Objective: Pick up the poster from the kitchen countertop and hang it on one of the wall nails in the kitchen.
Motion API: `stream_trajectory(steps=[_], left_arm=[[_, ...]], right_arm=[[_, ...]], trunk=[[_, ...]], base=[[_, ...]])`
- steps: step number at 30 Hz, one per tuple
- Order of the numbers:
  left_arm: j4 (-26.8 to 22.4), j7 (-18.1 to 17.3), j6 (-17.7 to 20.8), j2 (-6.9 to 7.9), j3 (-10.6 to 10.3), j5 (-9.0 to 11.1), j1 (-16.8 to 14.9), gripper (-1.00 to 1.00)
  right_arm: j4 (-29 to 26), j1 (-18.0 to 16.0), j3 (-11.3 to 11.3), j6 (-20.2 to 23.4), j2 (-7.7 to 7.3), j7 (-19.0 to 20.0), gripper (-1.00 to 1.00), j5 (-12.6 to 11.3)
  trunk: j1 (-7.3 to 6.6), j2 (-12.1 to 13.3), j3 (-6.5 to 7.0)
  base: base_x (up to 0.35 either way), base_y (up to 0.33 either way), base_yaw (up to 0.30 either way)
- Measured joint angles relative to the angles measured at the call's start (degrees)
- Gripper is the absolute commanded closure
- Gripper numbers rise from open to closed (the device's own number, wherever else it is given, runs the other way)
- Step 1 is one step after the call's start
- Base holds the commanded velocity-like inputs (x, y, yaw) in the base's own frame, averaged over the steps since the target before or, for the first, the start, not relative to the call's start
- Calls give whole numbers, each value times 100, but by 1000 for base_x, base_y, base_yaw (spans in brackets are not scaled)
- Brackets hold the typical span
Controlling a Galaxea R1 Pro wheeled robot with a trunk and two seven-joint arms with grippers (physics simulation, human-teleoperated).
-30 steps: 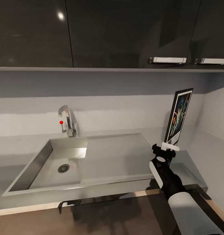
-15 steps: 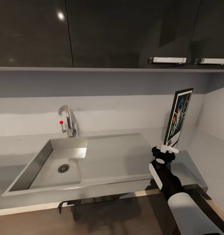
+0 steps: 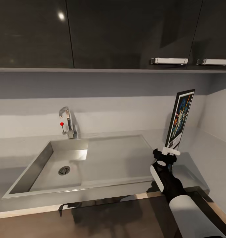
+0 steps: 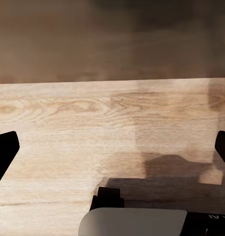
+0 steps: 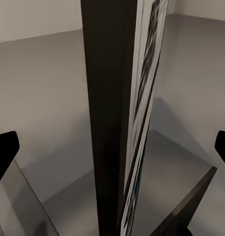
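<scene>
The poster [image 3: 180, 119] stands upright on its bottom edge at the right end of the pale grey countertop [image 3: 14, 148], close to the corner of the walls. My right gripper [image 3: 171, 152] sits at the poster's lower edge and is open. In the right wrist view the poster's dark frame edge [image 5: 127, 123] runs up between the two widely spread fingers [image 5: 5, 147], touching neither. My left gripper [image 4: 112, 147] is open over wooden floor with nothing between its fingers. No wall nail can be made out.
A steel sink [image 3: 60, 165] with a chrome tap [image 3: 68, 122] fills the countertop's middle. Dark upper cabinets [image 3: 126, 33] with white handles hang above. A side wall [image 3: 218, 115] stands just right of the poster. The countertop's wood-toned front edge [image 3: 27, 211] lies below.
My right gripper has shifted slightly down and left at the poster's bottom edge. The poster itself has stayed in place.
</scene>
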Motion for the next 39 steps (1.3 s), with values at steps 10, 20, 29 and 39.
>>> stream_trajectory(steps=[10,20,29,39], left_arm=[[0,0,1,0,-2,0,0,-100],[0,5,4,0,-8,-4,0,-100],[0,8,5,0,-7,-4,0,-100],[0,7,5,0,-6,-5,0,-100]], right_arm=[[0,0,-1,3,33,3,-100,5],[0,-1,-2,3,35,1,-100,5],[0,-1,-3,3,35,0,-100,5],[0,0,-3,-2,35,1,100,-2]], trunk=[[0,0,0],[0,0,0],[0,0,0],[0,0,0]], base=[[0,0,0],[0,0,0],[0,0,0],[0,0,0]])
